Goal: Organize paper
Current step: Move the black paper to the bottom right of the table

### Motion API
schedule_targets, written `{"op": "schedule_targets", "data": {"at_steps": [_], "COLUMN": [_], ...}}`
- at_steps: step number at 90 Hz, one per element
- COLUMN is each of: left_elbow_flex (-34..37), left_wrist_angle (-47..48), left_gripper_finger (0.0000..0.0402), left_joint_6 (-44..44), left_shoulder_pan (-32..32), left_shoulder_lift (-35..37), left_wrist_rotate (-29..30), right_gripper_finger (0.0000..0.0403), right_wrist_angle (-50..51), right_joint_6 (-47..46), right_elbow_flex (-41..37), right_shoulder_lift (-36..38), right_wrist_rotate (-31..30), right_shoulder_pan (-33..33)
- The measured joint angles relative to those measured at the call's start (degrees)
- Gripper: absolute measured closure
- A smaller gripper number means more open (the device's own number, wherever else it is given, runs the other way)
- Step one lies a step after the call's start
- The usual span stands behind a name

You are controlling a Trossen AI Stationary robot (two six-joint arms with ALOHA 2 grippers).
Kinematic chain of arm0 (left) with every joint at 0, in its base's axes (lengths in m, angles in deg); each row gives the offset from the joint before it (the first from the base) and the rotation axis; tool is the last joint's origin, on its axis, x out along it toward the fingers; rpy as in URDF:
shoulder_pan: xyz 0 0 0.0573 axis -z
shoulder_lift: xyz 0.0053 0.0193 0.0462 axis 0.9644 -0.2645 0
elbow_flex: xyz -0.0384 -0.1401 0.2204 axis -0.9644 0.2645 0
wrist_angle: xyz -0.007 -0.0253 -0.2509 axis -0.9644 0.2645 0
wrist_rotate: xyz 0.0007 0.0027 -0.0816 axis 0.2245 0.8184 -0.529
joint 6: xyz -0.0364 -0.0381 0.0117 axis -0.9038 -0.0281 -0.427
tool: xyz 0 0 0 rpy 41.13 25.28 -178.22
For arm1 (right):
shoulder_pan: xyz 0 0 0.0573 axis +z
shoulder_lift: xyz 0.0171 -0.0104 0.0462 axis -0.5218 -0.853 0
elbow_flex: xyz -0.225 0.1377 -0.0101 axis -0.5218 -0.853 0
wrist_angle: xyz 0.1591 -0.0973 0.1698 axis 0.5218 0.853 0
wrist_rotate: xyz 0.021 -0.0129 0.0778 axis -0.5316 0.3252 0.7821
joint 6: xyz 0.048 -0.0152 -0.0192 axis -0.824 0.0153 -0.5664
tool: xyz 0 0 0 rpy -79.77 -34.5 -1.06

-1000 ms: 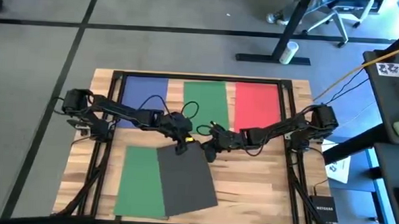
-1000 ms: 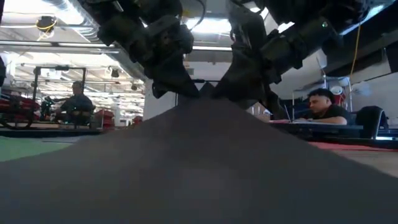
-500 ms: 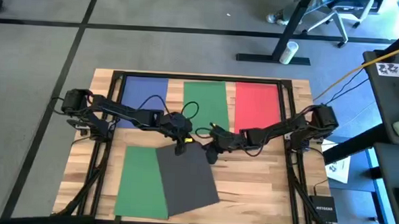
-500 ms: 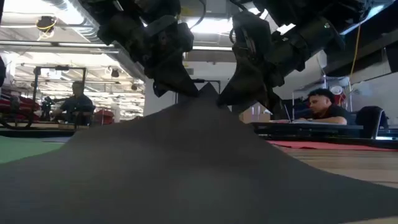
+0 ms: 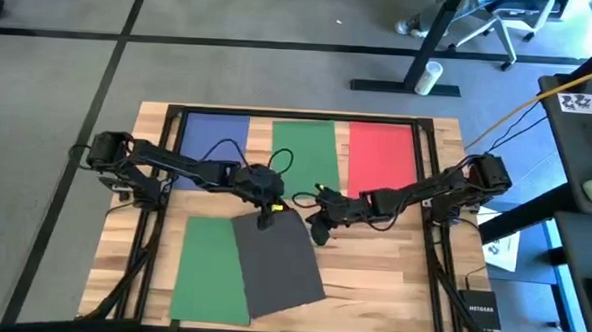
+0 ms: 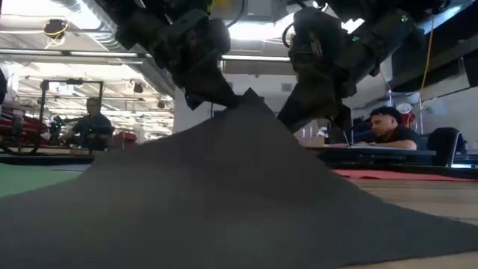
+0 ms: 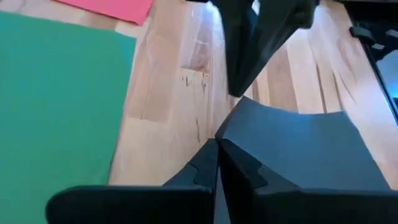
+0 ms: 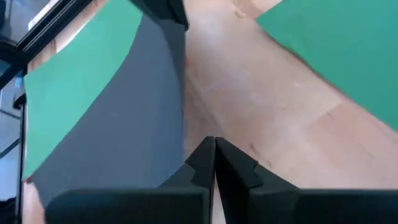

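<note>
A dark grey sheet of paper (image 5: 278,267) lies near the table's front, overlapping a green sheet (image 5: 208,269) on its left. Its far edge is pulled up into a peak (image 6: 249,96). My left gripper (image 5: 265,219) is shut on that edge. My right gripper (image 5: 319,230) is shut and holds nothing, a little to the right of the peak over bare wood; the grey sheet (image 8: 118,130) is beside it. Blue (image 5: 214,134), green (image 5: 304,151) and red (image 5: 382,155) sheets lie flat in a row along the far side. My left gripper pinches the grey sheet's far edge (image 7: 231,132), about midway along it, between its two fingers. The fingers come from above, pointing down. That edge is raised clear of the table into a bent peak, while the sheet's near part (image 5: 283,291) stays on the table.
A black frame (image 5: 298,114) runs round the table's work area. Bare wood (image 5: 381,275) lies to the right of the grey sheet. Beyond the table the low view shows people seated at desks (image 6: 388,123).
My right gripper has moved toward the table's right edge, away from the grey sheet's raised far edge. My left gripper has risen a little, and the sheet's peak stands higher and sharper than before; its near part has stayed on the table.
</note>
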Motion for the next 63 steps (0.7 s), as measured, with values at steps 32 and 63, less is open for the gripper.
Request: {"op": "schedule_targets", "data": {"at_steps": [32,63], "left_elbow_flex": [0.0,0.0], "left_wrist_angle": [-3.5,-5.7], "left_gripper_finger": [0.0391,0.0302], "left_joint_6": [1.4,-3.8], "left_shoulder_pan": [3.9,1.8], "left_shoulder_lift": [-3.7,-4.4], "left_wrist_rotate": [0.3,0.5], "right_gripper_finger": [0.0403,0.0403], "right_wrist_angle": [-0.1,-0.1], "right_joint_6": [1.5,4.0], "right_elbow_flex": [0.0,0.0], "right_shoulder_lift": [0.6,0.5], "right_wrist_rotate": [0.5,1.2], "right_shoulder_pan": [1.9,2.2]}}
